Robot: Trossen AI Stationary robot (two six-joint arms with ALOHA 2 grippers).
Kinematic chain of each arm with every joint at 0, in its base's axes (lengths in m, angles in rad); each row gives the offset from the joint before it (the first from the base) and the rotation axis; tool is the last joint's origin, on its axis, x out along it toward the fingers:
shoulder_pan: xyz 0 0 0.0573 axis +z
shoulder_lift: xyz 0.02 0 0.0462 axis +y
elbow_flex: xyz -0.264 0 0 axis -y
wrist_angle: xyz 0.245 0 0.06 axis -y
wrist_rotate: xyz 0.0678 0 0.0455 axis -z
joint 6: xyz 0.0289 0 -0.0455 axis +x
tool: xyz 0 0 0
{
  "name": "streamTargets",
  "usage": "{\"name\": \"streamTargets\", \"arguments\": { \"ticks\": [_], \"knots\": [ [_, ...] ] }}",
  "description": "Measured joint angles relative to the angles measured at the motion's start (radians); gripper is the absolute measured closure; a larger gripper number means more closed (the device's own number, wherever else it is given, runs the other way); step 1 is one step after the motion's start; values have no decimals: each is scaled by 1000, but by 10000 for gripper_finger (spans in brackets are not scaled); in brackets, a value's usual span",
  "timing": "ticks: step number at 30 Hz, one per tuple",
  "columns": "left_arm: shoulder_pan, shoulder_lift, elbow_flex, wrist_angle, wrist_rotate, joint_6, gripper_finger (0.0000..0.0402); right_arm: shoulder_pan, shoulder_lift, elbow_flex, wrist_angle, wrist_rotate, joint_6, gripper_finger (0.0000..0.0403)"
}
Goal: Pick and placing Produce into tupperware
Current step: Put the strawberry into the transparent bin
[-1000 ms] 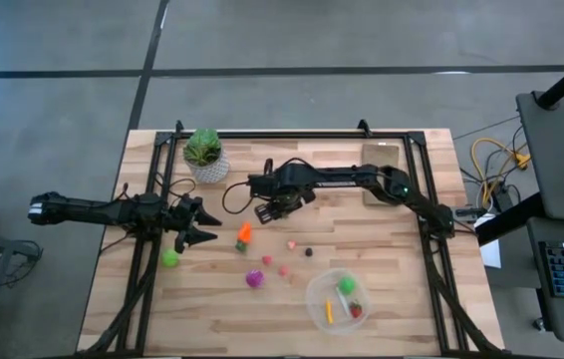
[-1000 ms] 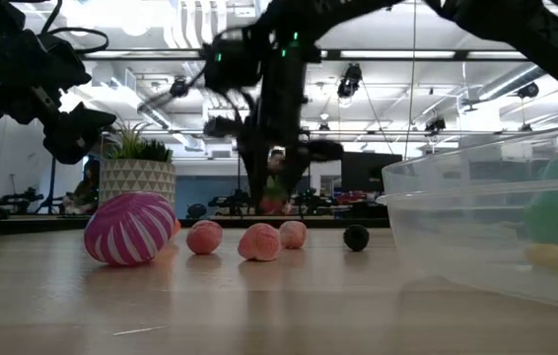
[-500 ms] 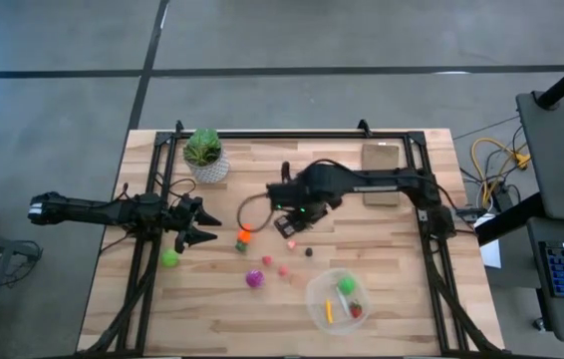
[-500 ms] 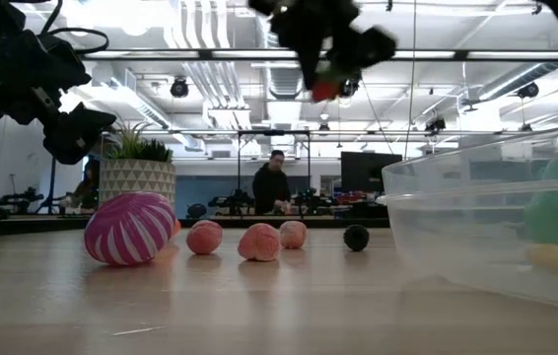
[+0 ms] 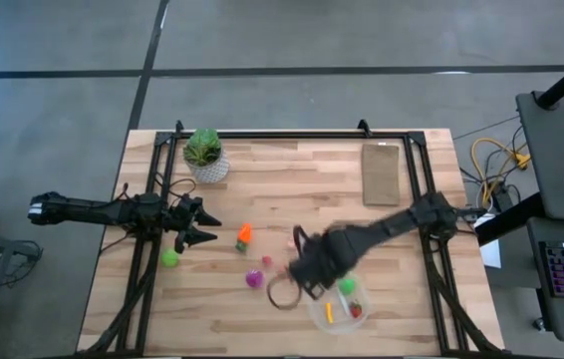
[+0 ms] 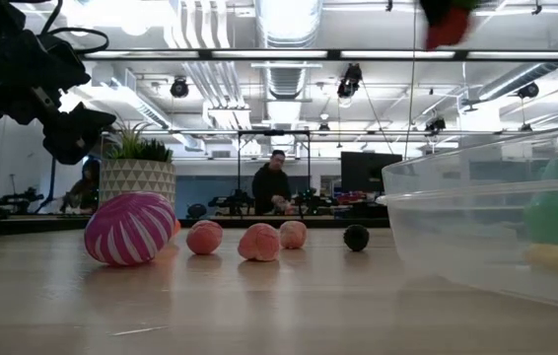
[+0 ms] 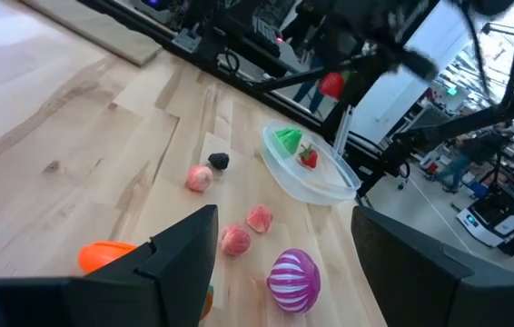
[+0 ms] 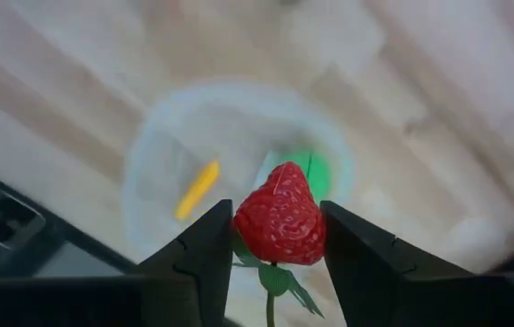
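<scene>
The clear round tupperware [image 5: 340, 304] sits near the table's near edge and holds a green piece [image 5: 346, 286], a yellow stick [image 5: 329, 311] and a red bit [image 5: 355, 310]. My right gripper [image 8: 278, 222] hovers above its left rim, shut on a red strawberry [image 8: 278, 218]. On the wood lie the orange carrot [image 5: 244, 235], a green ball [image 5: 169, 258], the magenta-purple striped piece [image 6: 129, 228], pink bits [image 6: 260, 242] and a black bit [image 6: 356, 237]. My left gripper [image 7: 284, 227] waits open at the table's left, beside the carrot. My right gripper pinches the strawberry's red body [image 8: 278, 238] between its two fingers [image 8: 198, 259], one on each side. It points down from above. The strawberry is lifted clear, high over the tupperware [image 8: 239, 173], with its green leaves [image 8: 280, 282] toward the wrist.
A potted plant [image 5: 203, 152] stands at the far left and a tan board [image 5: 381, 172] lies at the far right. Black frame rails [image 5: 422, 189] run along the table's sides. A person [image 6: 275, 182] stands in the room behind.
My right gripper has risen from the table's far middle with the strawberry and swung toward the near edge and the right, ending above the tupperware's left rim. The left arm has kept still.
</scene>
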Motion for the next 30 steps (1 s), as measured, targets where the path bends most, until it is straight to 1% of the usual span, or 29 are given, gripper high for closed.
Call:
{"name": "streamTargets", "arguments": {
  "ticks": [3, 5, 9, 14, 18, 20, 24, 30],
  "knots": [
    [0, 0, 0, -4, 0, 0, 162, 49, 5, -53, 52, -14, 67, 252],
    [0, 0, 0, -4, 0, 0, 162, 63, 5, -103, 136, -15, 105, 253],
    [0, 0, -2, -4, -1, 0, 162, 66, 6, -222, 288, -3, 163, 256],
    [0, 1, -2, -3, -4, 0, 162, 63, 6, -357, 330, 20, 212, 255],
    [0, 0, -2, -3, -4, -2, 162, 60, 3, -433, 472, 9, 202, 255],
    [0, 0, -2, -3, -4, -2, 162, 57, 2, -445, 496, 9, 225, 252],
    [0, 0, -2, -3, -4, -2, 162, 57, 0, -446, 464, 27, 282, 236],
    [0, 12, -2, -2, -3, -1, 162, 57, -1, -446, 452, 20, 258, 186]
  ]
}}
